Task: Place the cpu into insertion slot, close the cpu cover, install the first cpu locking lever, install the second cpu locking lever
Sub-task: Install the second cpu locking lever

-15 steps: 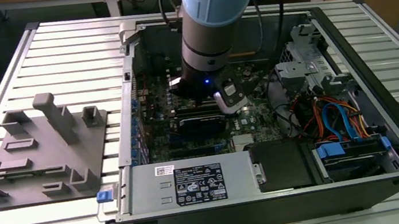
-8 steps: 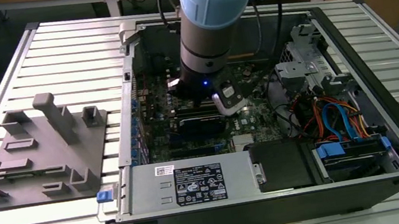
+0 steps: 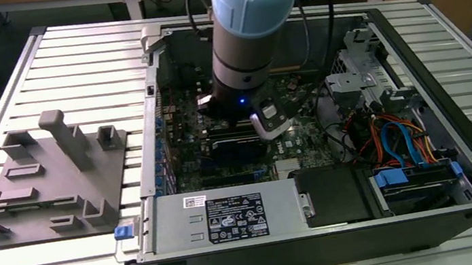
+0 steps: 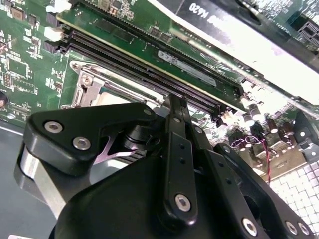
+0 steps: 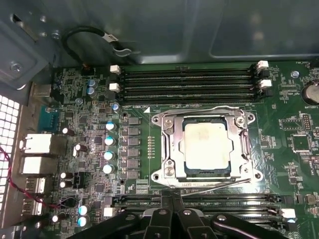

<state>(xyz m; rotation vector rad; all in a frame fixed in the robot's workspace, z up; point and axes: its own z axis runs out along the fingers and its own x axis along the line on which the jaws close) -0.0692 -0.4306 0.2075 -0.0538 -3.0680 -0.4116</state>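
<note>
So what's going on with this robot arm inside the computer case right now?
The arm is reaching into the open computer case, its tool poised at the edge of the insertion slot. The cpu already sits in the slot, with the cpu cover lying flat around it. A thin locking lever runs along the side nearest the tool.
</note>
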